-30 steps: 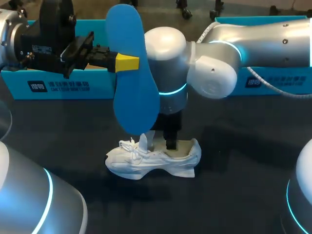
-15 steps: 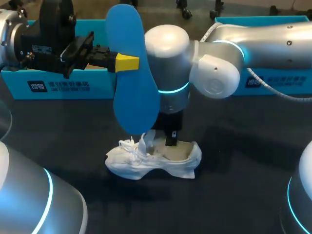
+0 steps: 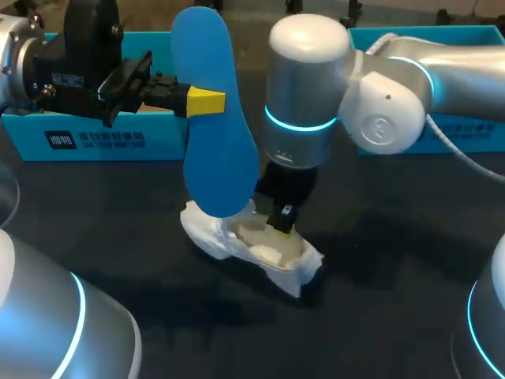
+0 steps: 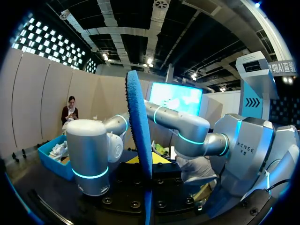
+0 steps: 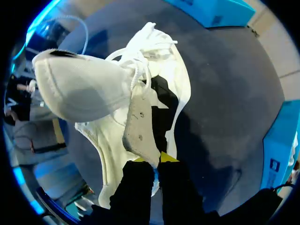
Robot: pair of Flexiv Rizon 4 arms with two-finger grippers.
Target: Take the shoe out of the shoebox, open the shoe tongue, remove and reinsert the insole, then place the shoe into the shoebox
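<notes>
My left gripper [image 3: 203,101] is held high at the back left, shut on the blue insole [image 3: 215,126], which hangs upright with one end down. In the left wrist view the insole [image 4: 138,136] rises edge-on from between the fingers. The white shoe [image 3: 252,251] lies mid-table under the insole's lower end, heel toward the front right. My right gripper [image 3: 281,224] comes down onto its opening. In the right wrist view that gripper [image 5: 155,160] is shut on a grey perforated flap [image 5: 139,123] at the shoe's [image 5: 89,89] opening, with the laces ahead of the fingers.
A blue shoebox [image 3: 95,139] stands at the back left behind my left arm. A second blue box [image 3: 465,126] stands at the back right behind my right arm. Dark tabletop [image 3: 379,316] lies around the shoe.
My right gripper closed on the shoe's opening and swung the shoe round, heel now toward the front right. The right arm shifted right. The left arm and insole stayed put.
</notes>
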